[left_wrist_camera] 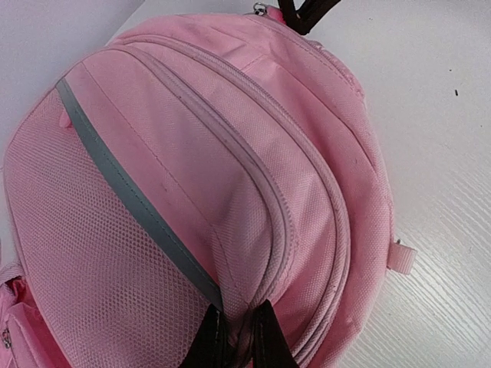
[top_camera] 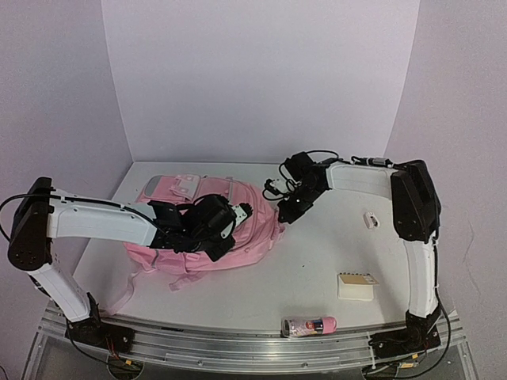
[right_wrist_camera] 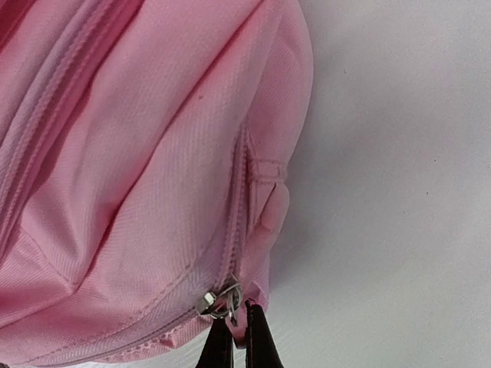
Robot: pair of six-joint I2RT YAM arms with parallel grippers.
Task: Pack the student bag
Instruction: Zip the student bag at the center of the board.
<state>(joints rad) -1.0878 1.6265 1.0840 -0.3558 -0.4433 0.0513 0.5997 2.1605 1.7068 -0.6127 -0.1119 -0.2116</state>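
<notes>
While the left gripper point(left_wrist_camera: 238, 320) pinches a seam on the student bag point(left_wrist_camera: 230, 169), the right gripper point(right_wrist_camera: 236, 328) — pressed together — nips its zip pull point(right_wrist_camera: 219, 300).

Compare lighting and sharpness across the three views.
Top external: even, diffuse light, faint shadows on the table. Left wrist: student bag weave sharp, no glare. Right wrist: zip pull crisp, soft shadow beside the bag.

There is one bag point(top_camera: 255, 231) and one table point(top_camera: 317, 261). There are two grippers, the left gripper point(top_camera: 235, 215) and the right gripper point(top_camera: 287, 212). Loose things number three: one small white block point(top_camera: 371, 220), one cream box point(top_camera: 356, 286) and one pink bottle point(top_camera: 309, 325). One metal zip pull point(right_wrist_camera: 219, 300) shows on the bag.
</notes>
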